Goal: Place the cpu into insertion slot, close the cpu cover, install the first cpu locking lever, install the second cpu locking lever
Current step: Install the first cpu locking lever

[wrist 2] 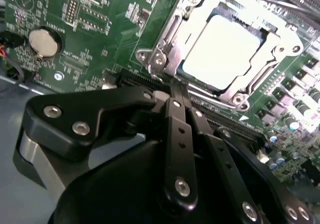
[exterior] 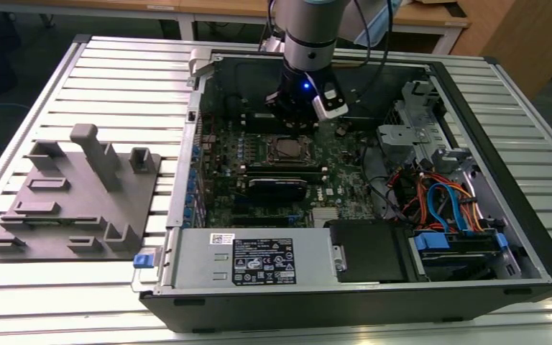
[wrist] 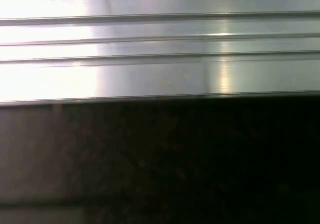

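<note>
Pincer (wrist 2: pixel 172 87), clenched empty, sits at the corner of the cpu cover (wrist 2: pixel 196 21) lying over the cpu (wrist 2: pixel 227 51): thin, stiff metal, probably best pressed at its edge.

Smooth pale metal tops the cpu (wrist 2: pixel 227 48) inside the shiny metal cpu cover (wrist 2: pixel 192 31); glossy green motherboard (wrist 2: pixel 100 23) at nine o'clock.

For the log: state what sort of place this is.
Probably a robotics lab or workshop bench: an opened computer case lies on a ribbed aluminium table, beside a grey fixture plate, with wooden desks behind.
</note>
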`<state>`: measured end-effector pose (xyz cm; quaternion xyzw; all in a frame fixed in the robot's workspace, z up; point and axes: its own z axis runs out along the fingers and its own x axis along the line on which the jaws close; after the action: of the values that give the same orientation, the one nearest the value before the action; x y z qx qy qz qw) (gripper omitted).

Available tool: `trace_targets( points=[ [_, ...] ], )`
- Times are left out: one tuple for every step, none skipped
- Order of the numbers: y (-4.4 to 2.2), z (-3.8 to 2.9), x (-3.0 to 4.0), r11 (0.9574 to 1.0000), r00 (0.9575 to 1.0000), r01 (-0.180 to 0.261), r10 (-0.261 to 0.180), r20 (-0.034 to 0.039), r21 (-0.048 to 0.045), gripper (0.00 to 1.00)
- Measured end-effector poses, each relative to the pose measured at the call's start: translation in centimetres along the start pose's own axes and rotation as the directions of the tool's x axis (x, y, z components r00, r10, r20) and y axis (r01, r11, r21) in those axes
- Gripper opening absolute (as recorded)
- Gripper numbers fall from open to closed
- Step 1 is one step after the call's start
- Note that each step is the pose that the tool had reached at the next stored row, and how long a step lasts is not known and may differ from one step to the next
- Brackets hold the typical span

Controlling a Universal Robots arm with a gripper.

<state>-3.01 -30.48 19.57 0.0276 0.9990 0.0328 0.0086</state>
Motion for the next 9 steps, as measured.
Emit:
trace_targets(
  points=[
    [0.00, 0.00, 0.00, 1.0000, 1.0000, 0.000, 0.000, 0.0001, -0.0005, 0.10],
    [0.00, -0.05, -0.01, 1.0000, 1.0000, 0.000, 0.000, 0.0003, -0.0008, 0.10],
    [0.02, -0.15, -0.01, 1.0000, 1.0000, 0.000, 0.000, 0.0005, -0.0013, 0.10],
    [0.03, -0.30, -0.02, 1.0000, 1.0000, 0.000, 0.000, 0.0003, -0.0009, 0.10],
    [0.04, -0.46, -0.02, 1.0000, 1.0000, 0.000, 0.000, 0.0001, -0.0006, 0.10],
    [0.05, -0.61, -0.02, 1.0000, 1.0000, 0.000, 0.000, 0.0001, -0.0005, 0.10],
    [0.05, -0.75, -0.02, 1.0000, 1.0000, 0.000, 0.000, 0.0002, -0.0005, 0.10],
    [0.06, -0.83, -0.02, 1.0000, 1.0000, 0.000, 0.000, 0.0002, -0.0005, 0.10],
    [0.06, -0.85, -0.02, 1.0000, 1.0000, 0.000, 0.000, 0.0002, -0.0005, 0.10]
  ],
)
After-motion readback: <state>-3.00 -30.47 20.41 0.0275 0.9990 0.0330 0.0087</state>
